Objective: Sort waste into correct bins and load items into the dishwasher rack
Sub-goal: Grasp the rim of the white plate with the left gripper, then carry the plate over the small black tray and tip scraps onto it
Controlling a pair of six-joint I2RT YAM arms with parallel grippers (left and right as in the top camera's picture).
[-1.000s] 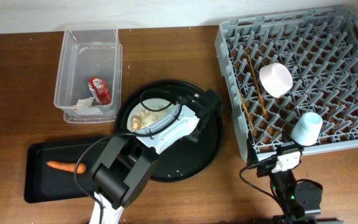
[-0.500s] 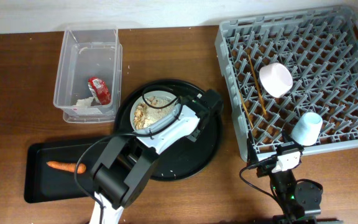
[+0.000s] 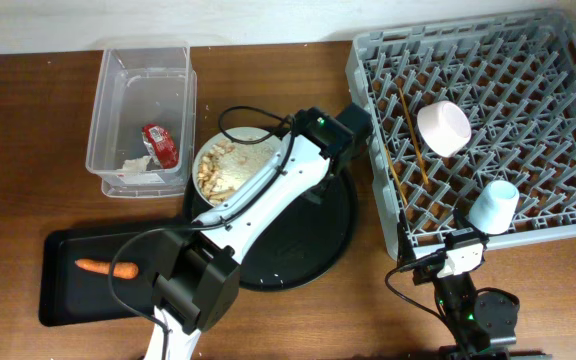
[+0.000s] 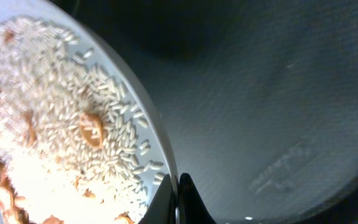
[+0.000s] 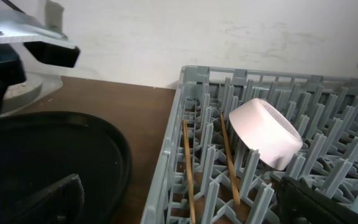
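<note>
My left gripper is shut on the rim of the pale grey plate, which carries beige rice-like scraps. It holds the plate over the round tray's upper-left edge, next to the clear tub. In the left wrist view the fingers pinch the plate rim beside the rice. The tub holds the red wrapper and the white tissue. The carrot lies in the shallow black tray. My right gripper is open and empty at the rack's front-left corner.
The grey rack holds the white-pink bowl, the light-blue cup and the chopsticks. The right wrist view shows the bowl and chopsticks too. The large round black tray lies between tub and rack.
My left arm has stretched out and carried the plate up and left, from the round tray's middle to its edge by the clear tub. The right arm has not moved.
</note>
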